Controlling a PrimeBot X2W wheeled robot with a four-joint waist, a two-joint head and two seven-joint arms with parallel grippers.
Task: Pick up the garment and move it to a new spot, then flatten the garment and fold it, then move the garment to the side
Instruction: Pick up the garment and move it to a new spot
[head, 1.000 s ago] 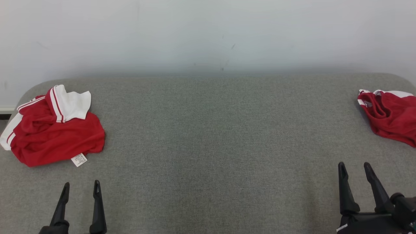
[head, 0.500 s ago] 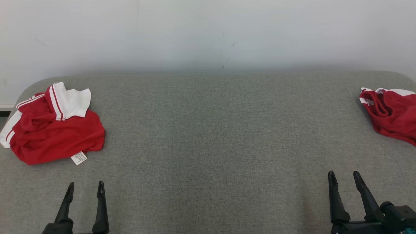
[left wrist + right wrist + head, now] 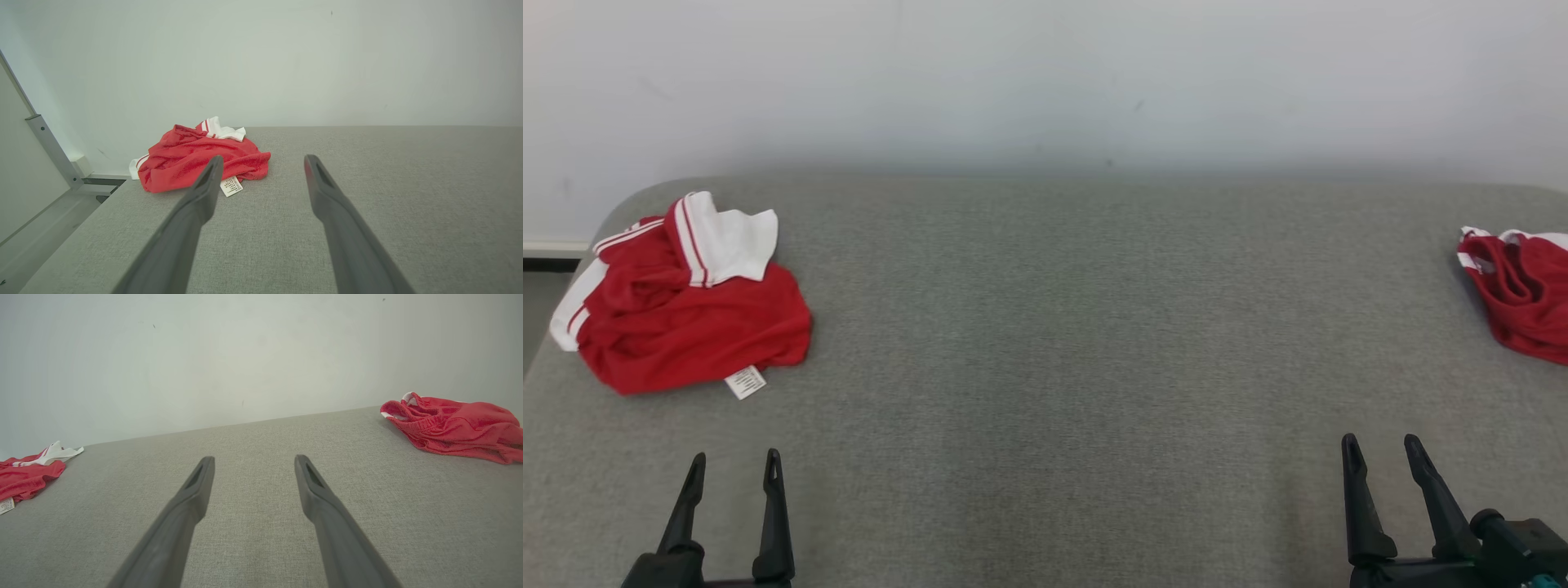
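Crumpled garment (image 3: 686,343) lies ahead of spread left pincer (image 3: 734,455), seemingly apart.

right red garment (image 3: 1523,298) partly beyond the head view's edge; white tag (image 3: 745,381) print illegibly small

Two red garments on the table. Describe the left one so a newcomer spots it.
Start at the grey table against the white wall and go to its left end. The crumpled red garment carries a broad white piece with red stripes on top and a white label at its near edge; the right-hand garment is mostly red.
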